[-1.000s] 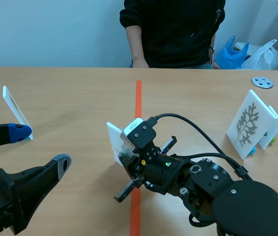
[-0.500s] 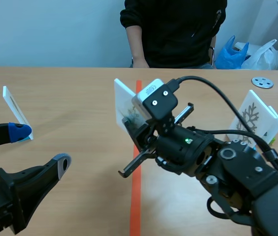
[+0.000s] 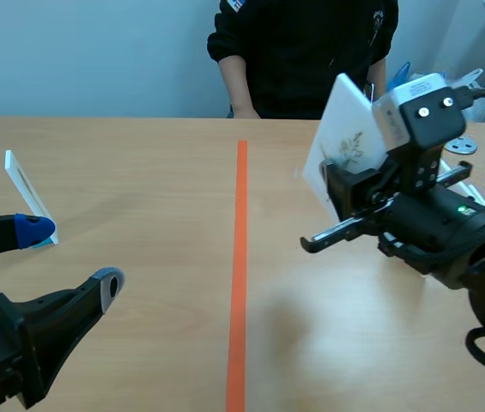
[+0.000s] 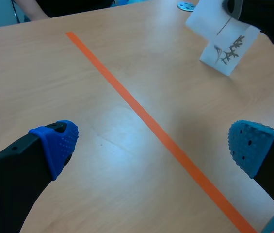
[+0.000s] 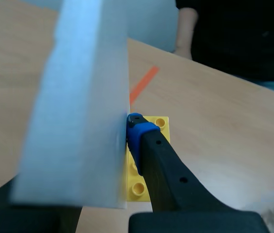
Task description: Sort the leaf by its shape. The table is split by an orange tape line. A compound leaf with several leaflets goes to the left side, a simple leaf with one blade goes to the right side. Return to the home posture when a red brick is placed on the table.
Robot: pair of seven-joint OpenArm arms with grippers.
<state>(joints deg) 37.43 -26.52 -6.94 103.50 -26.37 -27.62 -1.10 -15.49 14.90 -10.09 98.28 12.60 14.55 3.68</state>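
Observation:
My right gripper [image 3: 345, 187] is shut on a white leaf card [image 3: 339, 142] and holds it tilted in the air over the right half of the table. A small dark leaf print shows on the card's face. In the right wrist view the card [image 5: 86, 97] is edge-on between the blue pads [image 5: 137, 125], with its yellow brick base [image 5: 147, 162] behind. Low over the left half, my left gripper [image 3: 66, 257] stands open and holds nothing [image 4: 151, 145]. The orange tape line [image 3: 239, 257] runs down the middle.
A white card [image 3: 21, 190] stands on the far left side. Another card with a branching leaf [image 4: 229, 48] stands on the right half, below the held one. A person [image 3: 302, 51] sits across the table. Plastic bags [image 3: 461, 86] lie at the back right.
The right arm has lifted the card off the tape line and carried it up and to the right, over the right half. The left arm has not moved.

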